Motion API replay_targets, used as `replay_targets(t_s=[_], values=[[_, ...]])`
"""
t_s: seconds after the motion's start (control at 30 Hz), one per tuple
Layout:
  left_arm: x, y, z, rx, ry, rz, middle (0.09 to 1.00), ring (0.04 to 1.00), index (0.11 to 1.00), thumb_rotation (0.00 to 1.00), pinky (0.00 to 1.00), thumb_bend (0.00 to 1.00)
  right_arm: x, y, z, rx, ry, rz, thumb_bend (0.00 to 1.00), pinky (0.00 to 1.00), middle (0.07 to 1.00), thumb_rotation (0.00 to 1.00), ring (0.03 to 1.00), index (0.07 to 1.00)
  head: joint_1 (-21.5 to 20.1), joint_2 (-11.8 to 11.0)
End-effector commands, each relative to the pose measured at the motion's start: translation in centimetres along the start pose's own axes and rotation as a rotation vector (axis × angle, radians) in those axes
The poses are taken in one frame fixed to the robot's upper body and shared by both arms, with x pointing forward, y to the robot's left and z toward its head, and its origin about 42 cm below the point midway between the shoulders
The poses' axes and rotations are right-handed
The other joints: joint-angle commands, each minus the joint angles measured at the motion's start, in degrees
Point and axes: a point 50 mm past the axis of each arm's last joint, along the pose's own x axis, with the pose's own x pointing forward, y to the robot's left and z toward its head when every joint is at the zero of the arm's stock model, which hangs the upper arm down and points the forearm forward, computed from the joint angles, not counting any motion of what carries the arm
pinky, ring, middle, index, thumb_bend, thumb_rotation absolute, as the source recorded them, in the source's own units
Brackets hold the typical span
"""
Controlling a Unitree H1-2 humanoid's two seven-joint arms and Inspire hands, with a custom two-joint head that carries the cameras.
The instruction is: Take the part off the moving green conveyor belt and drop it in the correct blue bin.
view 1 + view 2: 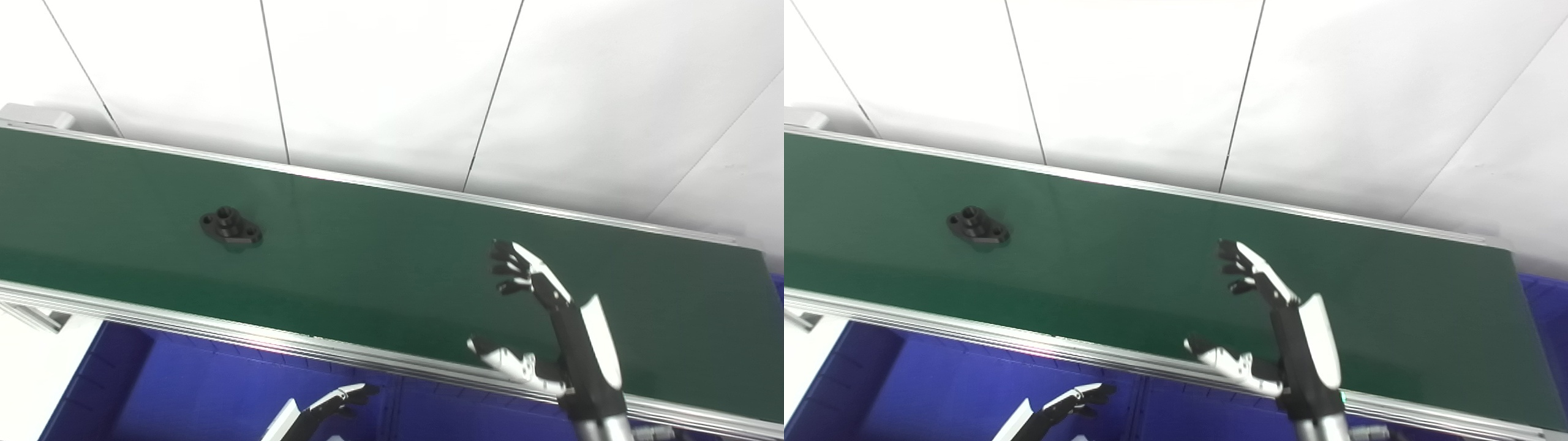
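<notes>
The right hand (554, 331) has a black frame, a white shell plate, black-tipped fingers and a white thumb; the left hand (334, 401) shows white-and-black fingers.

The right hand (554, 318) stands raised, its arm coming up from the bottom edge at the right. Its fingers (511, 263) point up and lean left, spread apart and a little curled, and the thumb (502, 361) sticks out low to the left, well clear of them. It holds nothing. The left hand (1072, 398) only just shows at the bottom edge, lying low, fingertips pointing right; too little of it is in view to tell its state.
</notes>
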Motion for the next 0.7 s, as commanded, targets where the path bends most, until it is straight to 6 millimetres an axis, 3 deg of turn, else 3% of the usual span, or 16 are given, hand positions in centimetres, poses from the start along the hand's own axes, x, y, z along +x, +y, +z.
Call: replay_targets(t_s=[0.0,0.23,0.67], values=[[0.0,0.6,0.5,-0.004,-0.035,0.014,0.85,0.802,0.823,0.61,0.71,0.74,1.3,-0.8,1.1,-0.019,-0.032,-0.011,0.65,0.62,0.798,0.53,0.734,0.837,-1.3,0.2],[-0.3,1.2,0.0,0.012,-0.024,0.019,0.858,0.818,0.832,0.59,0.74,0.73,4.5,-0.4,1.8,-0.058,0.009,0.041,0.68,0.61,0.811,0.44,0.733,0.853,-8.1,0.0],[-0.6,1.8,-0.6,0.042,-0.024,0.021,0.868,0.83,0.842,0.59,0.75,0.73,9.0,1.2,1.7,-0.152,0.048,0.118,0.7,0.61,0.823,0.46,0.72,0.872,-9.2,-0.2]])
